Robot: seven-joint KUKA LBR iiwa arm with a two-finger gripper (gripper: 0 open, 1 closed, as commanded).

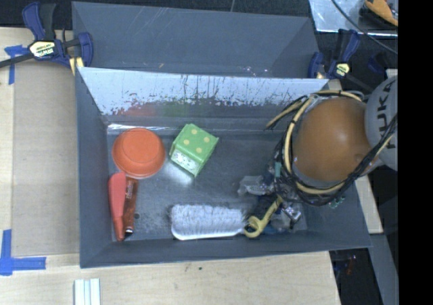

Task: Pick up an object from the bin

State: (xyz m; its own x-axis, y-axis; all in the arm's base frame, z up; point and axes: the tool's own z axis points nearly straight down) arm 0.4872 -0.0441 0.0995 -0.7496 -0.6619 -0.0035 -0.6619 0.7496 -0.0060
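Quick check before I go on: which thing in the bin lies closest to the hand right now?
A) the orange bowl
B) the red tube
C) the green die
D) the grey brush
D: the grey brush reaches with its right end up to the hand, while the other three things lie farther left.

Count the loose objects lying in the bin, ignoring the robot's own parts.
At least 5: an orange bowl at left, a green die beside it, a red tool along the left wall, a brown object just right of it, a grey brush along the near wall. More may hide under the arm.
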